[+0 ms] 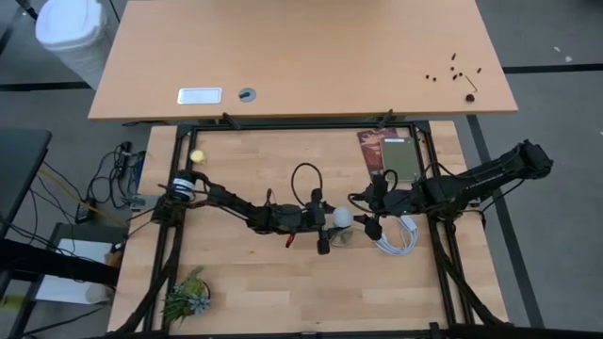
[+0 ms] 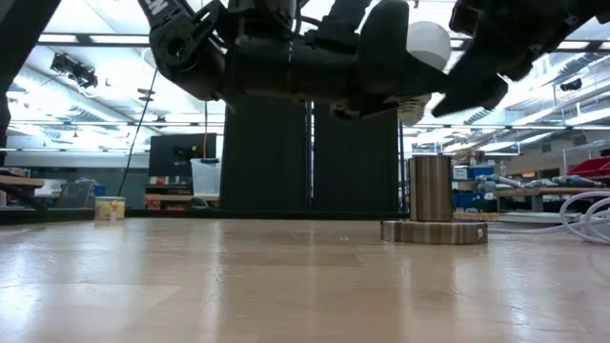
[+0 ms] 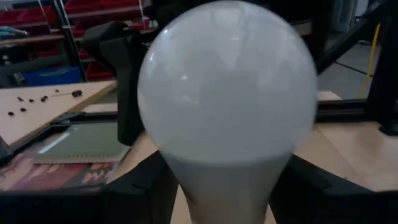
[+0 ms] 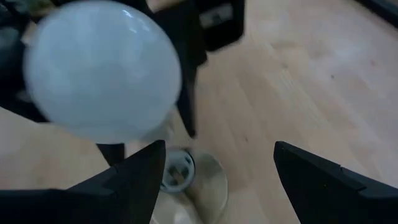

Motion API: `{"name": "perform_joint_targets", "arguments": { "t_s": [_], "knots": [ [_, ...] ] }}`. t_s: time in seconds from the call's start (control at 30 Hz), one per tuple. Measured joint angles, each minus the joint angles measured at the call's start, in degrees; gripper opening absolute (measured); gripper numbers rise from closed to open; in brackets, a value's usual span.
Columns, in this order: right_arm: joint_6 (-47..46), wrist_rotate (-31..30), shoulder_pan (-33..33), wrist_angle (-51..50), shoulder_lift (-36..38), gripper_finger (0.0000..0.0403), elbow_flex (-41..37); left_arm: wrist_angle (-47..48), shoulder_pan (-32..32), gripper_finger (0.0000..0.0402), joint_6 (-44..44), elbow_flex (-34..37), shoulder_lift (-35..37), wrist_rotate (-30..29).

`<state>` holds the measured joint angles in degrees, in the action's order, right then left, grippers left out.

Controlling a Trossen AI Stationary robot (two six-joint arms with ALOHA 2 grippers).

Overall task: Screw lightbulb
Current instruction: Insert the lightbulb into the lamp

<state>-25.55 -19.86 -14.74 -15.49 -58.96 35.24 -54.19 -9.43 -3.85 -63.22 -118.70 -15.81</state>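
The white lightbulb (image 1: 342, 218) is held in the air at the table's middle by my left gripper (image 1: 327, 224), which is shut on it. Its frosted dome fills the left wrist view (image 3: 227, 87) and shows at the top of the low view (image 2: 426, 43). The metal socket (image 2: 434, 205) stands on its round disc on the table, below the bulb (image 4: 186, 174). My right gripper (image 1: 369, 215) is open just right of the dome, and its fingers (image 4: 137, 180) stand apart from the bulb (image 4: 102, 68). My left gripper pinches the bulb's narrower pale base (image 3: 229, 186) between its two fingers (image 3: 137, 193), one on each side. The fingers come roughly level from the table's left. The bulb is lifted clear, and its dome points up, above the socket.
A white cable coil (image 1: 400, 235) lies right of the socket. A dark booklet with a green card (image 1: 391, 151) lies at the far right. A black cable loop (image 1: 306, 179), a small yellow tub (image 1: 197, 156) and a green plant (image 1: 188, 294) are also on the table.
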Motion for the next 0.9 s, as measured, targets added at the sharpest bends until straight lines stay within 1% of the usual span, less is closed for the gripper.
{"name": "perform_joint_targets", "arguments": {
  "t_s": [0.27, 0.47, 0.9],
  "knots": [
    [-2.73, -0.04, -1.69, -0.08, 0.0, 0.0309, 0.0, 2.62, -0.02, 0.0211, 3.71, 0.09, 0.0, 0.98],
    [-2.81, -0.21, -1.75, -0.06, 0.0, 0.0309, 0.0, 2.98, 0.16, 0.0211, 4.08, 0.11, 0.02, 2.59],
    [-5.39, -1.38, -1.75, 0.39, 0.0, 0.0309, 0.0, 2.81, 0.44, 0.0211, 4.95, 0.11, 0.02, 2.64]
  ]
}}
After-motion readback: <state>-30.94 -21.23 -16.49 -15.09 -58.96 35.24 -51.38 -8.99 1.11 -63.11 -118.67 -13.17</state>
